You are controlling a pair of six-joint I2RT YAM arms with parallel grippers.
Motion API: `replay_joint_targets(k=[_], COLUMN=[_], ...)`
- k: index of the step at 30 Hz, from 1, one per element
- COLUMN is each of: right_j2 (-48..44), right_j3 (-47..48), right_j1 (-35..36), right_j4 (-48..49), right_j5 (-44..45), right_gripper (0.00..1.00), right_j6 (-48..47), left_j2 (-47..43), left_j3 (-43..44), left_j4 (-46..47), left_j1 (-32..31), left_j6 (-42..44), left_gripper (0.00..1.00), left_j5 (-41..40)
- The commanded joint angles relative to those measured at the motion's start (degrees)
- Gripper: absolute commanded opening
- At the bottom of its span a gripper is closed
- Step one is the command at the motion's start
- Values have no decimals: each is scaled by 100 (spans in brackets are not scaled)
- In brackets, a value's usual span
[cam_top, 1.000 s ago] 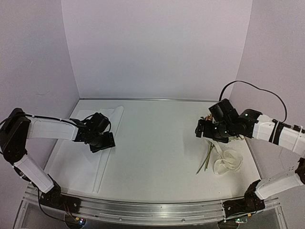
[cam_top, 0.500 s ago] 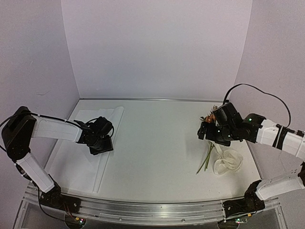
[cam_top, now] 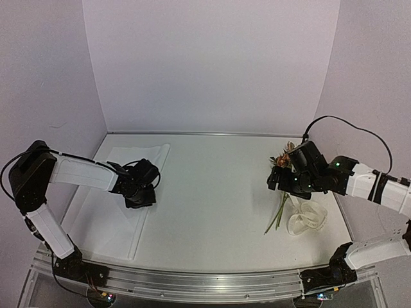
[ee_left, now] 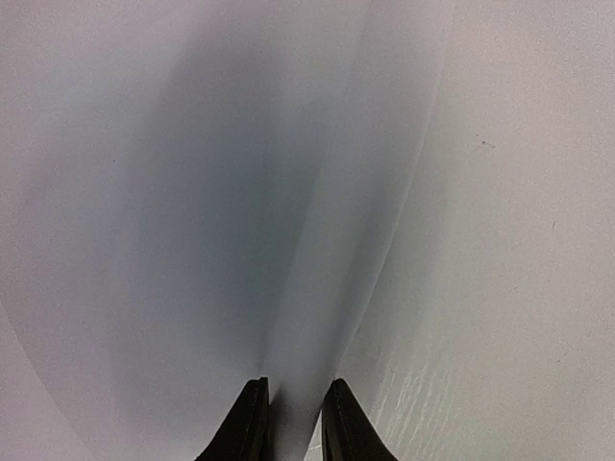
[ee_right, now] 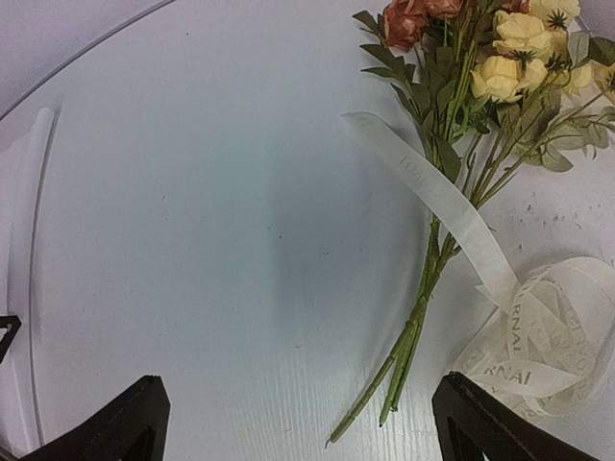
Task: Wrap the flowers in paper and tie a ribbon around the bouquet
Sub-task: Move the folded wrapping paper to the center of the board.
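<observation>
The white paper (cam_top: 106, 215) lies flat at the table's left, and its right edge is lifted into a ridge (ee_left: 317, 240). My left gripper (cam_top: 142, 196) sits low at that edge. Its jaws stand close together, and the paper ridge runs up from between them at the left gripper (ee_left: 293, 384). The flowers (cam_top: 282, 159) lie at the right with their stems (ee_right: 413, 336) pointing toward me. The ribbon (ee_right: 538, 327) crosses the stems and coils beside them. My right gripper (cam_top: 277, 179) hovers over the stems, and in its wrist view the right gripper (ee_right: 300, 384) is open wide and empty.
Pale walls close in the table at the back and on both sides. A metal rail (cam_top: 205, 282) runs along the near edge between the arm bases. The ribbon coil (cam_top: 307, 217) lies close to the right wall.
My left gripper sank a little at the paper's edge and its jaws narrowed onto the fold. The right arm sank a little and shifted right over the flowers, jaws still wide.
</observation>
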Motion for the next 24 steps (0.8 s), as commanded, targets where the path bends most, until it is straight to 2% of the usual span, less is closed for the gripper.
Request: replay_joint_targets(k=[1,10,14,19,22,24], right_j2=[-151,-78,33,217,375,498], right_j3=[-21,37,100,146,141,145], right_j1=[-17,-17,-17,-15,9,76], right_j4=[123,125,125,140,230,313], right_j5=[175,244,192,31,-169,-262], right_gripper=[98,98,98,98,98,98], right_j6=[45,7,1,-21,-10,21], left_j2=[238,1270,1837,2231,2236,2080], left_j3=[540,1897,2597,3139,3237,3144], left_j4=[26,214,237,303,327,394], left_j1=[-124,-292,-462,-752,-844,-850], left_j6=[239,265,109,-33,-115,-146], left_gripper=[19,16,11,12,20,32], left_j5=[-72,565,921,1181,1293,1320])
